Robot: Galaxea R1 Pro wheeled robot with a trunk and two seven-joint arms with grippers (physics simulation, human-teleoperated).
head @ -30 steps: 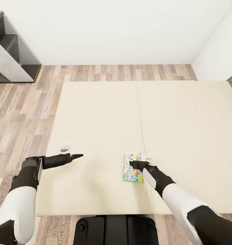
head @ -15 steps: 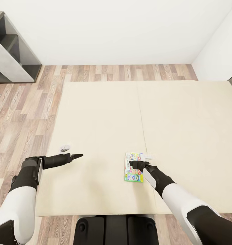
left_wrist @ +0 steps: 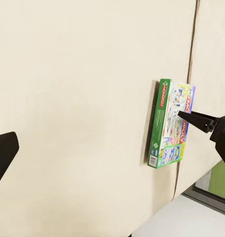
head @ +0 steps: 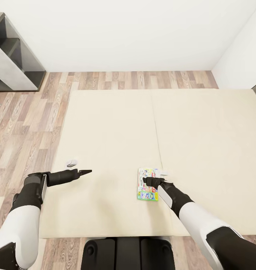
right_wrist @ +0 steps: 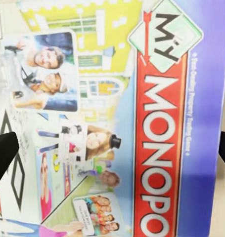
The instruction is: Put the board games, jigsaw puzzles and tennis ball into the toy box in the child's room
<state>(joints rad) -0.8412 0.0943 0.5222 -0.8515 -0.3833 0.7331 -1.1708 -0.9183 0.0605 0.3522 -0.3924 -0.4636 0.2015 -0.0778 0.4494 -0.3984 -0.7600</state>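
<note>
A green-and-blue "Monopoly" board game [head: 147, 189] lies flat on the beige mattress of the bed [head: 113, 127], near its front edge beside the seam. My right gripper [head: 147, 181] hovers open right over the box, and the printed lid [right_wrist: 142, 123] shows close up between the two dark fingertips [right_wrist: 3, 155]. The left wrist view sees the box [left_wrist: 166, 128] from the side, with the right gripper's tip [left_wrist: 187, 116] above it. My left gripper [head: 85, 172] is open and holds nothing, low over bare mattress well to the left of the game.
A small white-grey part of my left wrist shows at the mattress's left edge. Wood-plank floor [head: 26, 120] runs along the left and far sides. A dark grey shelf unit [head: 11, 56] stands at the far left, with white walls behind. My base [head: 128, 253] touches the bed's front.
The view has shifted very slightly. Both arms and the board game keep their places.
</note>
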